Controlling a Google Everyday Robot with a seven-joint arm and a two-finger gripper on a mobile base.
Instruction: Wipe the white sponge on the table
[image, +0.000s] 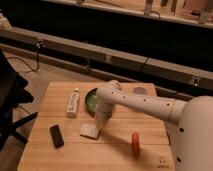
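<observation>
A white sponge (89, 131) lies flat on the wooden table (45, 155), near its middle front. My white arm reaches in from the right and bends down over the table. My gripper (100, 122) points down at the sponge's right rear edge, touching or just above it. The arm hides the fingertips and part of the sponge.
A white tube (73, 102) lies at the left rear. A green bowl (91, 99) sits behind the gripper, partly hidden by the arm. A black device (56, 135) lies front left, an orange object (135, 143) front right, a small grey disc (140, 91) rear right. Dark furniture (10, 95) stands left.
</observation>
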